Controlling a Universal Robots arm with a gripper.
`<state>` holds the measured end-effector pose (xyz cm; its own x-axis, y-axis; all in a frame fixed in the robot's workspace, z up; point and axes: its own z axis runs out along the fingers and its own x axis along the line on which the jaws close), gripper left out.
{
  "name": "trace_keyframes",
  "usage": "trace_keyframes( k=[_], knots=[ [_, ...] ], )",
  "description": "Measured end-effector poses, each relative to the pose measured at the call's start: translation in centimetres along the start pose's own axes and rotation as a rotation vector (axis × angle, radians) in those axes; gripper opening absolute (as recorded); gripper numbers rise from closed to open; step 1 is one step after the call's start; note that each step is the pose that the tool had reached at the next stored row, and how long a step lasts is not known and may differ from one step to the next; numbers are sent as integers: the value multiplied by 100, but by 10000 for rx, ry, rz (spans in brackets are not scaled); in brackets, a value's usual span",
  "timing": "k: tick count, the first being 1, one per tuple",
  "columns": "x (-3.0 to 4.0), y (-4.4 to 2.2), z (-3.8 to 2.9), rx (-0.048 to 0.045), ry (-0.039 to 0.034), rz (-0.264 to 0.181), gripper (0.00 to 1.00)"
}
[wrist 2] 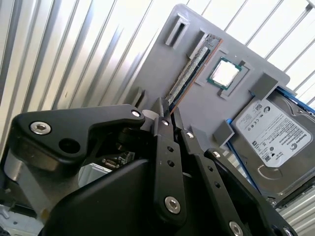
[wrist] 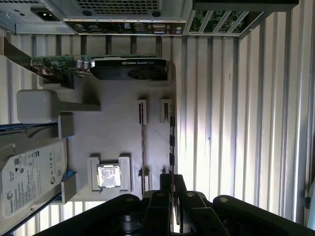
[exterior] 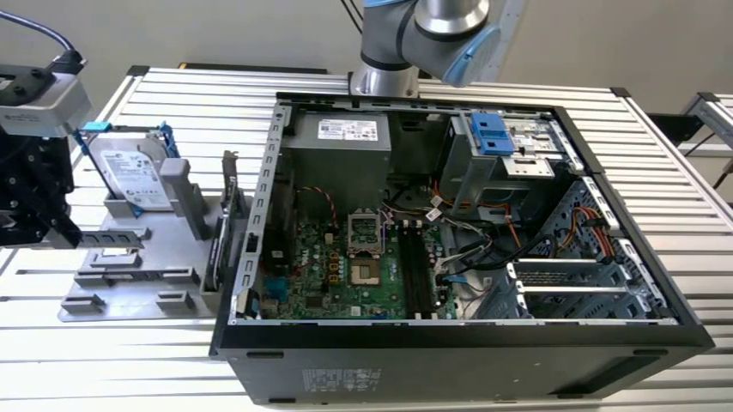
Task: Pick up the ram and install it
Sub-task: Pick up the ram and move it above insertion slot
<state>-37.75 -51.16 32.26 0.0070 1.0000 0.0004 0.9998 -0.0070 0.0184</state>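
The ram (wrist: 171,142) is a thin dark stick held in my gripper in the air above the grey parts tray (wrist: 118,132). In the second wrist view the ram (wrist 2: 189,73) is clear of the tray holders, between my fingertips. My gripper (wrist: 172,178) (wrist 2: 169,110) has its two black fingers pressed on either side of the ram's middle. The stick has left its slot. In the exterior view my gripper (exterior: 55,236) hangs over the tray (exterior: 126,279) at the far left. The open computer case (exterior: 458,343) shows long black memory slots (exterior: 414,275).
On the tray, a silver hard drive (exterior: 130,176) (wrist 2: 275,132) leans upright, a processor chip (wrist: 109,175) (wrist 2: 224,73) lies flat, and a graphics card (wrist: 128,66) stands beside the case. A ribbed metal table (exterior: 137,369) carries everything.
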Motion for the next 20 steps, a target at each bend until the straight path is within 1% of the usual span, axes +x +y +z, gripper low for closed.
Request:
trace_keyframes(
  k=[4,12,16,20],
  knots=[
    [0,0,-4,0,0,0,0],
    [0,0,-36,0,0,0,0],
    [0,1,-60,0,0,0,0],
    [0,2,-99,0,0,0,0]
  ],
)
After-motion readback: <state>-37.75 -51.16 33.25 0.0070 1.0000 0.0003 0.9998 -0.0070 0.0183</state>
